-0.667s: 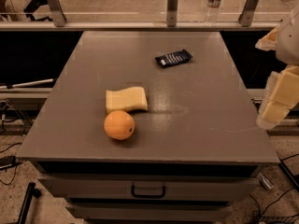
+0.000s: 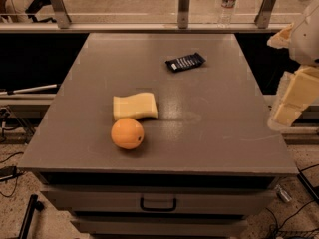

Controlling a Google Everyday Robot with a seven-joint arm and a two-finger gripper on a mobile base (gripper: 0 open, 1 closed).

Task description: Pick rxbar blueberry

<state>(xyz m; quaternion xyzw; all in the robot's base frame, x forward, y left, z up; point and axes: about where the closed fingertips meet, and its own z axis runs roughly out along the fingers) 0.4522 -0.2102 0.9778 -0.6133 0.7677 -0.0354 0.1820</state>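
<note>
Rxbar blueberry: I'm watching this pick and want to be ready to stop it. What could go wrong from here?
1. The rxbar blueberry lies flat on the table, so a grasp may scrape the surface or slip off the thin wrapper.
2. The gripper hangs beyond the table's right edge, well apart from the bar; reaching in, it could clip that edge.
3. The sponge and orange lie nearer the front, apart from the bar; bumping them seems unlikely.

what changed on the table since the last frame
Nothing has visibly moved. The end effector is beside the right edge of the table, apart from the rxbar blueberry, which lies untouched toward the far side. The sponge and orange sit as before.
</note>
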